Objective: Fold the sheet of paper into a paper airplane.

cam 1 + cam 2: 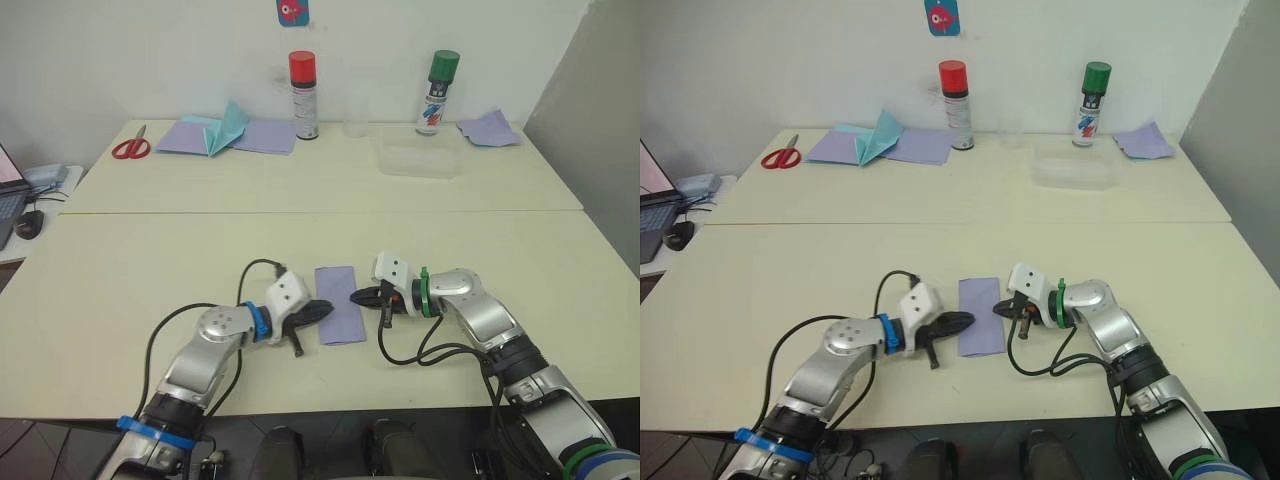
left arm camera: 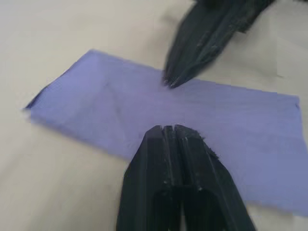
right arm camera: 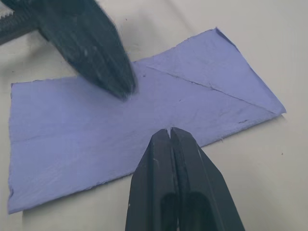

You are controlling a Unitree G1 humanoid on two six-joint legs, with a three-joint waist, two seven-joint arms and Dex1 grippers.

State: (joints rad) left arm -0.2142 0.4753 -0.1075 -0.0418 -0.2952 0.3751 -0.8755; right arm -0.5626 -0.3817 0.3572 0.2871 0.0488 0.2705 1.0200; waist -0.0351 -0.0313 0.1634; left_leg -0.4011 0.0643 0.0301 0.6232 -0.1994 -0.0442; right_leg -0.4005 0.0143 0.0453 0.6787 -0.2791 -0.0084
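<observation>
Two claws meeting over the folded sheet of paper [image 1: 338, 304] on the near desk [image 1: 150, 290].

We see the left claw [image 1: 322, 308] and right claw [image 1: 360, 297], both closed and empty, tips over the sheet from opposite long edges. The wrist views add diagonal creases at one end. On the far desk, a clear tray [image 1: 418, 160] appears empty; two spray cans, red-capped [image 1: 303, 96] and green-capped [image 1: 437, 93], carry labels we cannot read.
</observation>
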